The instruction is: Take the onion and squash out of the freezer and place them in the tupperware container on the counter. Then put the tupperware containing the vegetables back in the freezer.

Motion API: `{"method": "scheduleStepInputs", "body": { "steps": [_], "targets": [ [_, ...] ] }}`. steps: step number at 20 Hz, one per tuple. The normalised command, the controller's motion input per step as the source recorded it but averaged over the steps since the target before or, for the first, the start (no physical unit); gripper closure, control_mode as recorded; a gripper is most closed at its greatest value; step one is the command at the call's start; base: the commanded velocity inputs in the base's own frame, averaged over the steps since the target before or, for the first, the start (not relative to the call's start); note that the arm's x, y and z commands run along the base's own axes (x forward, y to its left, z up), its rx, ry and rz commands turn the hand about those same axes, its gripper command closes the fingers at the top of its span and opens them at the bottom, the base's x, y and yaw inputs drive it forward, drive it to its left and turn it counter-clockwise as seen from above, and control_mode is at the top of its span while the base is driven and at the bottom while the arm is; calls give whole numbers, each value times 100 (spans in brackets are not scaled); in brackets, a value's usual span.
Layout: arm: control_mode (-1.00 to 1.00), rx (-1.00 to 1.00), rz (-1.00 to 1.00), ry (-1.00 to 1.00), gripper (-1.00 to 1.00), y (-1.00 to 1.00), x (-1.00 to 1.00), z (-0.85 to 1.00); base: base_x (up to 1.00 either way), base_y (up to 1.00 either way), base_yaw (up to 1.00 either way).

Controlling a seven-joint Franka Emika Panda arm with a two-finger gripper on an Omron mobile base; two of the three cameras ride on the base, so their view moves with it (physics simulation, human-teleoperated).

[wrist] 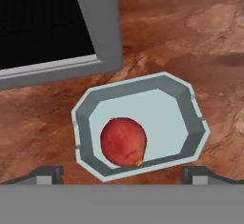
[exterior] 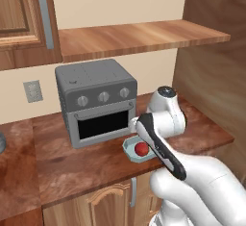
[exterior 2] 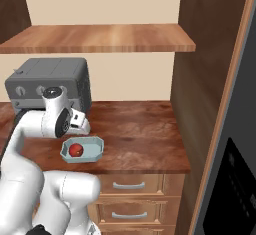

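- Onion is sitting in the tub, off toward one end, with plenty of bare floor next to it. So the first veg looks done.
- Gripper hangs right over the tub with its fingertips spread wide, one on each side of the onion and not touching it. Nothing held.
- The tub is on the counter, just in front of the toaster oven, near the counter's front edge.
- No squash anywhere around here, so my guess is it's next: the arm has to lift clear, the base has to get over to the freezer, grab the green one, and bring it back.
- The grey fridge is along the right edge of the right base view; can't tell from here which compartment that is.
- Pose-wise: the arm is folded forward over the counter, elbow up high, wrist bent so the hand points down at the tub.
- Lift straight up first so the fingers don't clip the rim.
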Motion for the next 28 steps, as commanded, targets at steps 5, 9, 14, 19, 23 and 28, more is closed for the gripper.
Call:
{"method": "scheduleStepInputs", "body": {
  "steps": [5, 9, 14, 19, 23, 28],
  "targets": [
    [-100, 5, 0, -13, -100, -37, -100, 94, 0, 0, 0],
    [-100, 6, 0, -12, -100, -34, -98, 89, 0, 0, 0],
    [-100, 6, 0, -10, -100, -32, -79, 64, 0, 0, 0],
    [100, 4, 0, -2, -100, -10, -43, 13, -17, -1, 0],
    [100, 0, 0, 0, -100, 0, 0, 0, -100, -48, 0],
    [100, 0, 0, 0, -100, 0, 0, 0, -100, -87, -1]
  ]
}}
